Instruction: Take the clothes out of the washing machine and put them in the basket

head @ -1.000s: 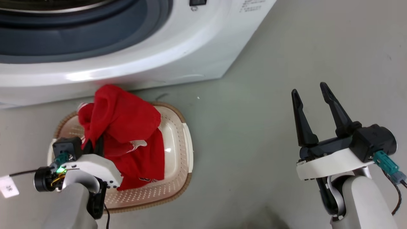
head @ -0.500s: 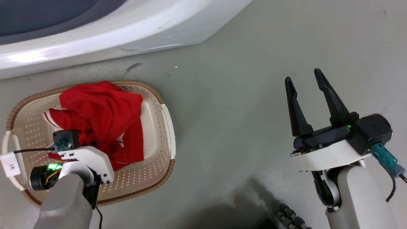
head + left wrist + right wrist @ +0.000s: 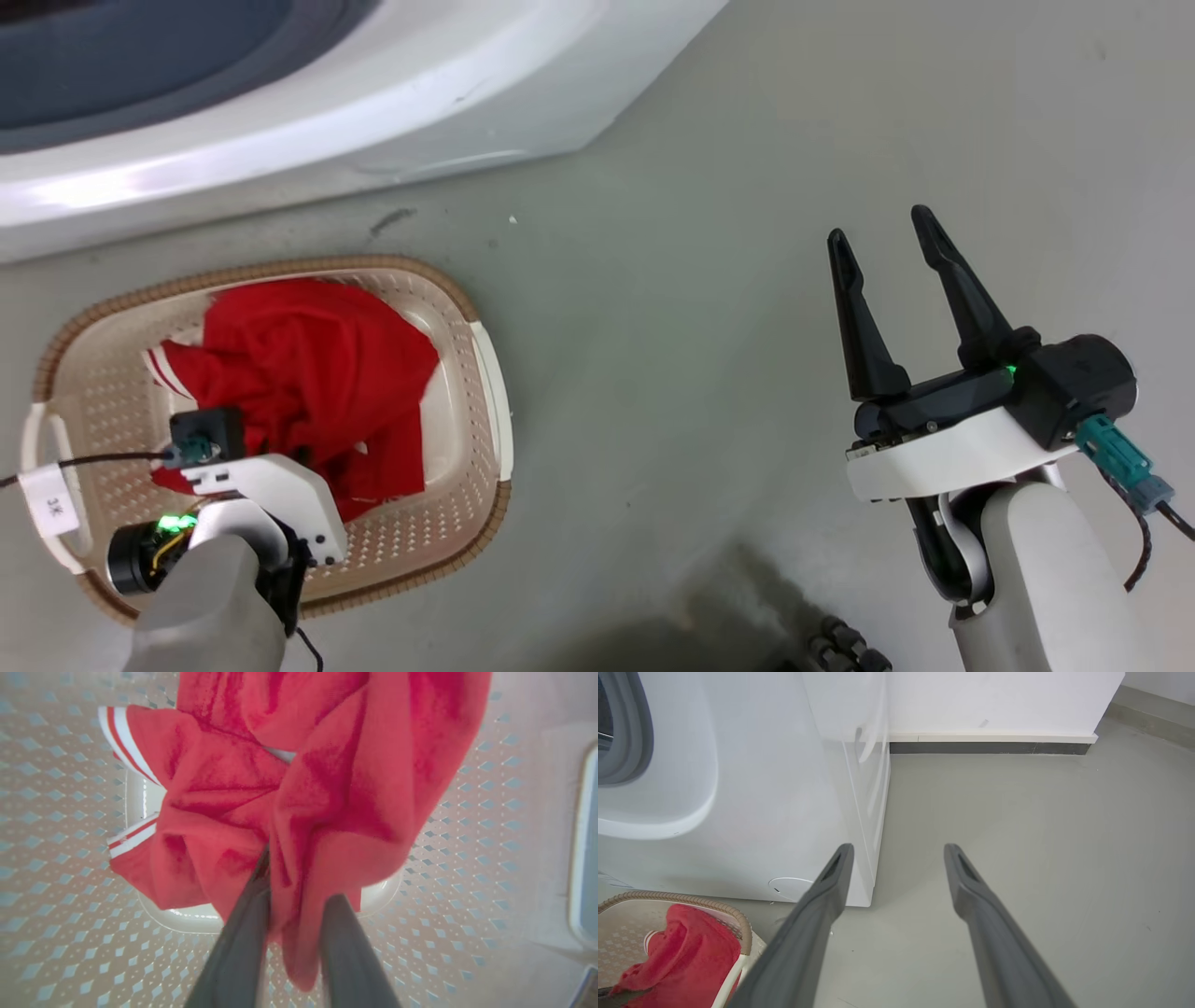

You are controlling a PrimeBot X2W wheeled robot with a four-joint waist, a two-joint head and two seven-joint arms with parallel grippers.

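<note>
The red clothes with white striped trim lie bunched in the cream basket, which stands on the floor in front of the white washing machine. My left wrist housing hangs over the basket's near side, hiding the fingers. In the left wrist view my left gripper is down inside the basket, with a fold of the clothes pinched between its fingers. My right gripper stands open and holds nothing above bare floor, well to the right of the basket; the right wrist view shows the right gripper beside the machine's corner.
The machine's grey porthole rim is at the top left. A white wall with a dark baseboard runs behind the machine. Grey floor stretches between basket and right arm. A black ribbed cable lies at the bottom edge.
The head camera has tilted down, so the machine slid up the view. My left gripper has lowered the clothes from above the basket down into it. The right gripper stays open.
</note>
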